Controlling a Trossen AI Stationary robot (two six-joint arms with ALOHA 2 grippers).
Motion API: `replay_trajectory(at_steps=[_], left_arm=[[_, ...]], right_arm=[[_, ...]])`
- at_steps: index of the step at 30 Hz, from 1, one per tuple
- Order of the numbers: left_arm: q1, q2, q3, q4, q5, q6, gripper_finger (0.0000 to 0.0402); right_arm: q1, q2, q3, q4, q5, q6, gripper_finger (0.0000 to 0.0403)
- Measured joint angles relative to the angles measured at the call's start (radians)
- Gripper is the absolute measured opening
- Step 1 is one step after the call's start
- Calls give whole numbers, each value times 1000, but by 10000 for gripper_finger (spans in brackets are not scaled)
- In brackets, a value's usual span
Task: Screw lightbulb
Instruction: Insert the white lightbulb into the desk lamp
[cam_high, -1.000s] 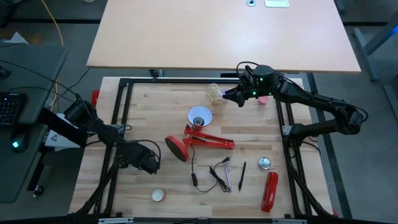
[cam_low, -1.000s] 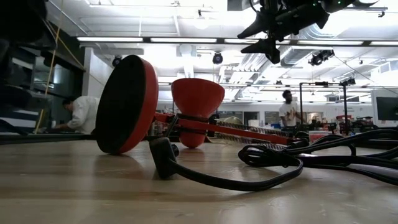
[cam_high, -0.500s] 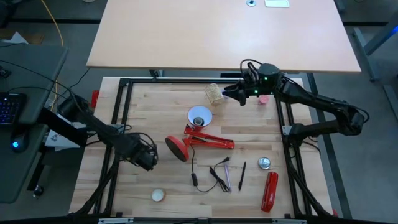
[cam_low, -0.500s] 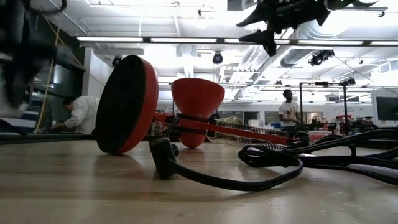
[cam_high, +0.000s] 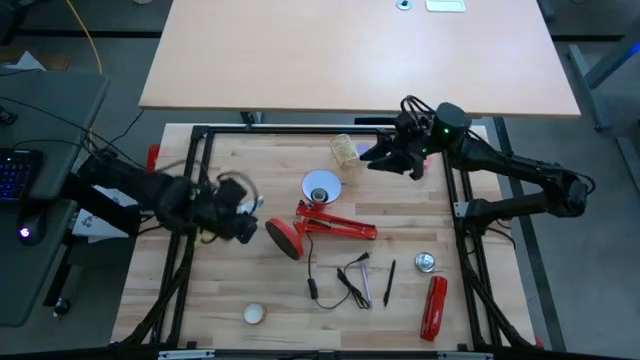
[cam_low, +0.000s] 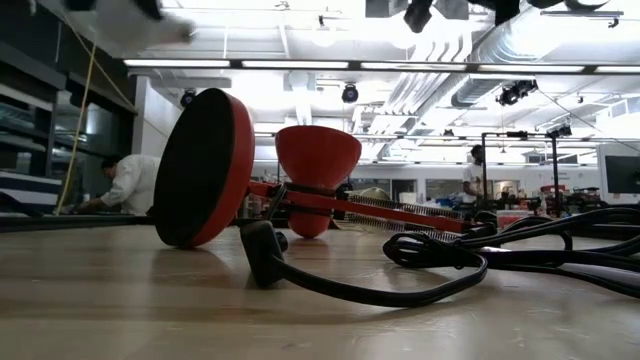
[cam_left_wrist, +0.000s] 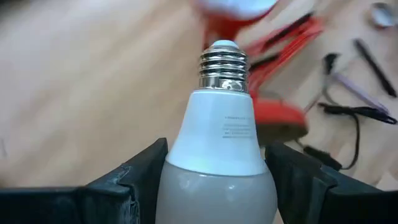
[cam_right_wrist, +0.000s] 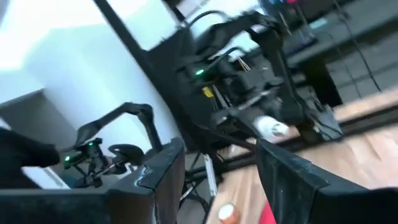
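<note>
From above, the wooden table (cam_high: 250, 170) carries one red lamp (cam_high: 318, 222) lying on its side. Left of the lamp, the left gripper (cam_high: 240, 205) clamps one lightbulb (cam_left_wrist: 219, 149); beyond it, the right gripper (cam_high: 385, 157) hovers with fingers apart, empty. At table level, a workshop room lies behind the lamp. In the left wrist view, the bulb's screw base points toward the lamp.

A pale wooden desk (cam_high: 360, 55) is seen beyond the slatted worktable (cam_high: 270, 300). A grey floor is seen around the desk. Behind the worktable, long ceiling lights (cam_low: 330, 64) and exposed ducts (cam_low: 500, 45) are shown, and a bent-over person (cam_low: 125, 185) is seen at far left.
</note>
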Motion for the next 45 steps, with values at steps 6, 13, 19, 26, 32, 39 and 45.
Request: replay_trajectory(at_steps=[6, 13, 19, 26, 32, 39, 45], left_arm=[[202, 2, 83, 300, -13, 553, 230], [354, 98, 182, 501, 154, 957, 230], [396, 261, 329, 430, 172, 1165, 230], [408, 363, 468, 410, 159, 1342, 230], [407, 405, 493, 410, 126, 1438, 230], [407, 449, 493, 429, 62, 1506, 230], [413, 469, 493, 457, 13, 1523, 230]], right_arm=[[102, 11, 0, 5, 222, -85, 189], [170, 61, 0, 41, 414, 8, 189], [212, 88, 0, 65, 527, 166, 189], [234, 89, 0, -1, 600, 188, 194], [234, 96, 0, -30, 662, 249, 211], [233, 96, 0, -53, 660, 293, 214], [235, 108, 0, -145, 684, 329, 214]])
